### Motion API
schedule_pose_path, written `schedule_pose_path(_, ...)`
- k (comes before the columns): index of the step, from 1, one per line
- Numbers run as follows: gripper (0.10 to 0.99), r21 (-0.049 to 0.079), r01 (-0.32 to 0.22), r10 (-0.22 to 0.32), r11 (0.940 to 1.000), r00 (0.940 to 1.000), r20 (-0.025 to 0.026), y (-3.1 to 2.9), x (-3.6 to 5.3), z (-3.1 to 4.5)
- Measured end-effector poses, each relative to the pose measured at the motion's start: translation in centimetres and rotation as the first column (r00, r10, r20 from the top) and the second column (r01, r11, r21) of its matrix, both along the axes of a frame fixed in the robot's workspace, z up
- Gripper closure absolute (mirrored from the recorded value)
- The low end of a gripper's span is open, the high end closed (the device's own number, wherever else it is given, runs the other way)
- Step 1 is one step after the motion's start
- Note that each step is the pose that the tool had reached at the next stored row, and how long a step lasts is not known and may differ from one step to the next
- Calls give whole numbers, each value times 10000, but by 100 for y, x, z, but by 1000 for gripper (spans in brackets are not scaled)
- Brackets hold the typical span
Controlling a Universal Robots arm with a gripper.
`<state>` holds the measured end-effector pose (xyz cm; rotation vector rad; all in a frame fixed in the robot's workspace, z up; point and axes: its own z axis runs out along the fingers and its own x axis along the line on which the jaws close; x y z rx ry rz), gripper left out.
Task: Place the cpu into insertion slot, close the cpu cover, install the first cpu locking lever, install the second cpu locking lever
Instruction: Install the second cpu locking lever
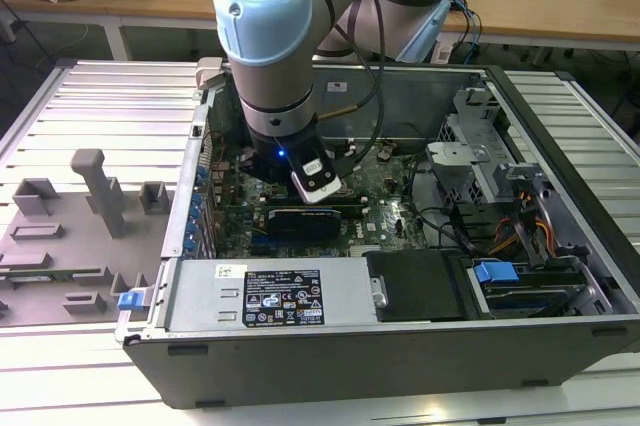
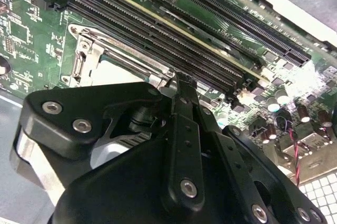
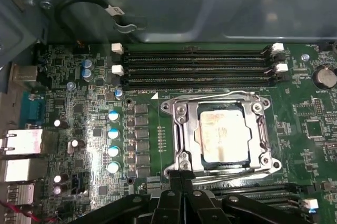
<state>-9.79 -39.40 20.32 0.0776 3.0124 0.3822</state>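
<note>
The cpu, a pale silvery square, lies in the insertion slot in the middle of the green motherboard. The cpu cover, a silvery frame plate, lies flat over it, and the chip shows through its window. A wire locking lever runs along the socket's edge nearest the long black memory slots. My gripper is at the opposite socket edge, black fingers pressed together with nothing visible between them. In the second wrist view the gripper tips reach the cover rim beside the cpu.
The arm's wrist reaches down into an open computer case. A drive cage and cables sit at the exterior view's right, and the power supply is along the near wall. Capacitors and rear ports flank the socket.
</note>
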Motion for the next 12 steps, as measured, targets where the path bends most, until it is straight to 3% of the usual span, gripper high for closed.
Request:
schedule_pose_path(4,980,2,0,0,10000,10000,2,47,0,-12)
schedule_pose_path(10,980,1,0,0,10000,10000,0,52,-3,-20)
schedule_pose_path(12,980,1,1,-1,10000,10000,0,52,-3,23)
